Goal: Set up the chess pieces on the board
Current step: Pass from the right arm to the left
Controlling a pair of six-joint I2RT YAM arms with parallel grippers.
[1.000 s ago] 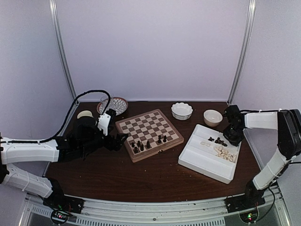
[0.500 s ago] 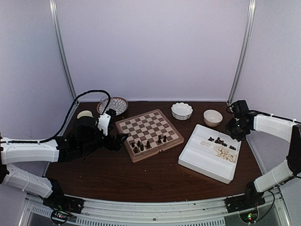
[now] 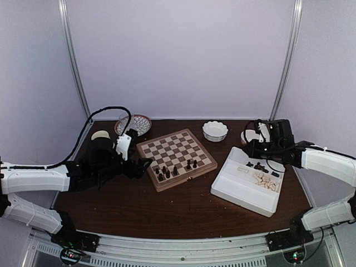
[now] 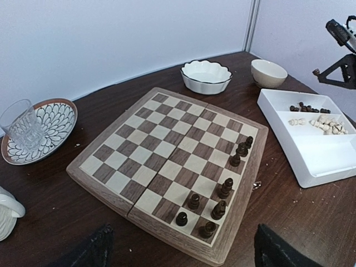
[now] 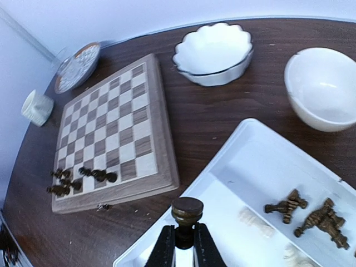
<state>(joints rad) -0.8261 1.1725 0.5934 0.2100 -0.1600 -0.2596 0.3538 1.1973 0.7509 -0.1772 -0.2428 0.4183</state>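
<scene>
1. Right pincer [image 5: 184, 240] grips one dark chess piece [image 5: 187, 211] over the white tray [image 5: 233, 161].
2. Left pincer [image 3: 144, 165] is open, just beside the board [image 3: 175, 147].
3. Several dark pieces [image 4: 218, 209] stand along one board edge.

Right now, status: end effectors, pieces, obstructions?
Left end effector open beside board. Right end effector shut on dark piece over tray. Nothing between tray and board.

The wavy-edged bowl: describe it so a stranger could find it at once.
Find the central chessboard. Beyond its far right edge stand two white bowls. The wavy-edged bowl is nearer the board, with a dark-lined scalloped rim; the plain bowl is smooth.
</scene>
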